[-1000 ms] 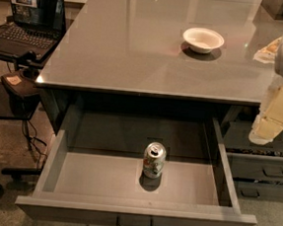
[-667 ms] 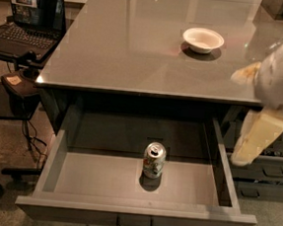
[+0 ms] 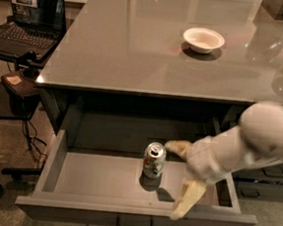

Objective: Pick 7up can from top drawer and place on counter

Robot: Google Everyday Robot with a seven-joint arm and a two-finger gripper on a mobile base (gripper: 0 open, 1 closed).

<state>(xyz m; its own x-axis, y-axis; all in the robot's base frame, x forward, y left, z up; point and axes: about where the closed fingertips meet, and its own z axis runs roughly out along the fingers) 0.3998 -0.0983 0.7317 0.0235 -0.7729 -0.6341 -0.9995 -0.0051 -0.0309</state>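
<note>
Small silver-white 7up can (image 3: 153, 160): upright, mid-floor of the wide grey metal top drawer (image 3: 91, 180). Cream two-finger gripper (image 3: 182, 174): just right of it, jaws spread, not yet around it. Centre them on the can body before you close. Destination: glossy grey counter (image 3: 136, 55).

Office-like workspace: an open laptop (image 3: 33, 19) stands far up-left of the gripper (image 3: 182, 175), which hangs over the grey metal top drawer (image 3: 86, 179).

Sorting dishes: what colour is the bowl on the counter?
White bowl, camera view; gripper over the drawer, beside the can.
</note>
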